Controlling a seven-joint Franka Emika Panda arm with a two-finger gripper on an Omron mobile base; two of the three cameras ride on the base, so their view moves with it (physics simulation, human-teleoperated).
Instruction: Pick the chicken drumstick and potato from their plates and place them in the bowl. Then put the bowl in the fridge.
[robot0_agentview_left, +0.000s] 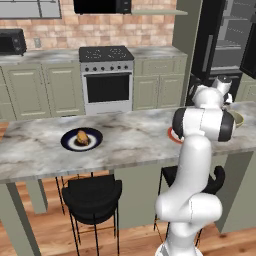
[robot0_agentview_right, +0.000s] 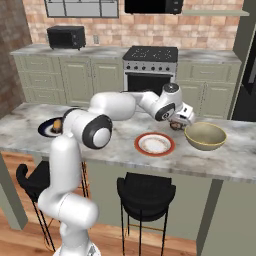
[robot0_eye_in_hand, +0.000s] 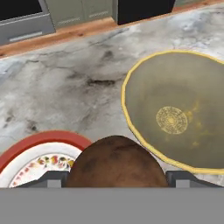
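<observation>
My gripper (robot0_eye_in_hand: 116, 178) is shut on the brown potato (robot0_eye_in_hand: 114, 161), which bulges between the dark fingertips (robot0_eye_in_hand: 49, 179). In the right base view the gripper (robot0_agentview_right: 178, 123) hangs just above the counter with the potato (robot0_agentview_right: 175, 126), between the orange-red-rimmed plate (robot0_agentview_right: 154, 144) and the tan bowl (robot0_agentview_right: 205, 136). The bowl (robot0_eye_in_hand: 179, 109) is empty, up and to the right in the hand view; the plate's rim (robot0_eye_in_hand: 39, 139) is at lower left. The chicken drumstick (robot0_agentview_left: 82, 137) lies on the navy-rimmed plate (robot0_agentview_left: 67, 142) far to the left. The black fridge (robot0_agentview_left: 227, 37) stands open at the back right.
The marble counter (robot0_agentview_left: 130, 135) has its front edge toward me, with two black stools (robot0_agentview_right: 145, 192) under it. A steel oven (robot0_agentview_left: 107, 80) and green cabinets line the back wall. A black microwave (robot0_agentview_right: 65, 36) sits on the rear counter.
</observation>
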